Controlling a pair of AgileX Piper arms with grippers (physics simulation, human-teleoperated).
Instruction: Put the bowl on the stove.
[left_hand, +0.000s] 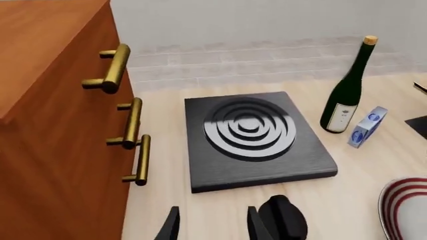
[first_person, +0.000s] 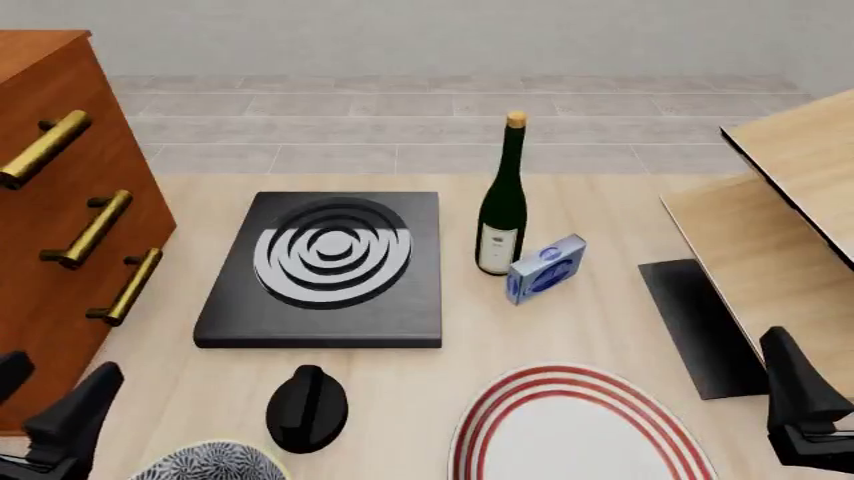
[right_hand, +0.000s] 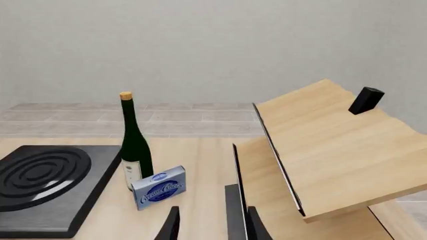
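Left wrist view: left end effector (left_hand: 212, 225) parted, empty; flat black ringed stove (left_hand: 255, 137) just ahead, bare. Front view: blue-and-white floral bowl (first_person: 211, 462) beside left end effector, still on pale wooden surface (first_person: 601, 330), nothing lifted. Right wrist view: right end effector (right_hand: 212, 225) parted, empty.
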